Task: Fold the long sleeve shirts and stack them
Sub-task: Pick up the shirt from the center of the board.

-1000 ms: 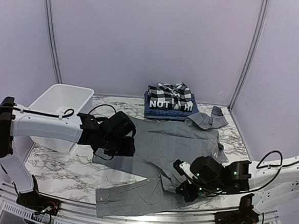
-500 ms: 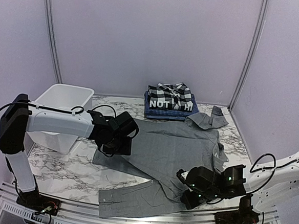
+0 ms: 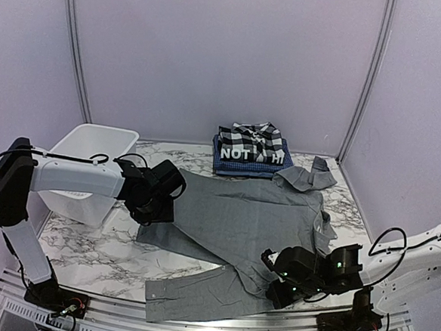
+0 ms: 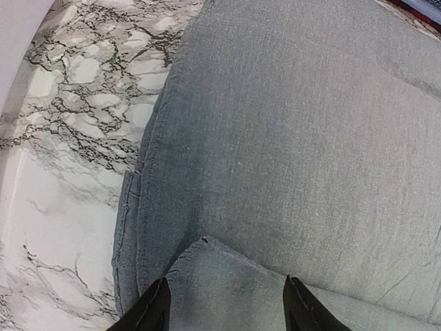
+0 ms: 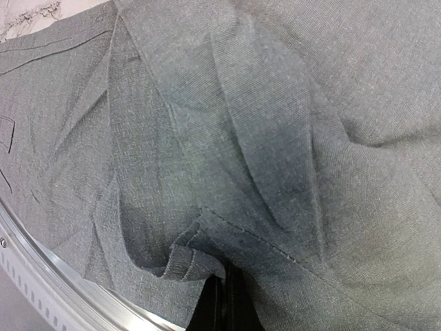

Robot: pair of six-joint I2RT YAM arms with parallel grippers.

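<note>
The grey collared shirt (image 3: 247, 217) lies spread across the marble table, one sleeve trailing along the front edge (image 3: 196, 300) and the other bunched at the back right. My left gripper (image 3: 156, 204) hovers over the shirt's left edge. In the left wrist view that gripper (image 4: 227, 307) is open, its black fingertips (image 4: 155, 310) straddling a folded corner of grey cloth (image 4: 289, 138). My right gripper (image 3: 274, 281) sits low at the shirt's front right. It is shut (image 5: 224, 300) on a hemmed fold of the grey cloth (image 5: 227, 117). Folded plaid, lettered black and blue checked shirts (image 3: 252, 149) form a stack at the back.
A white plastic tub (image 3: 82, 135) stands at the back left, close behind my left arm. The table's metal front rail (image 3: 217, 324) runs just below the trailing sleeve, and it shows beside my right gripper (image 5: 62, 276). Bare marble (image 3: 94, 247) lies at the front left.
My left arm has drawn back leftward to the shirt's left edge, its gripper still open. My right gripper first pulled its cloth toward the front, then held still.
</note>
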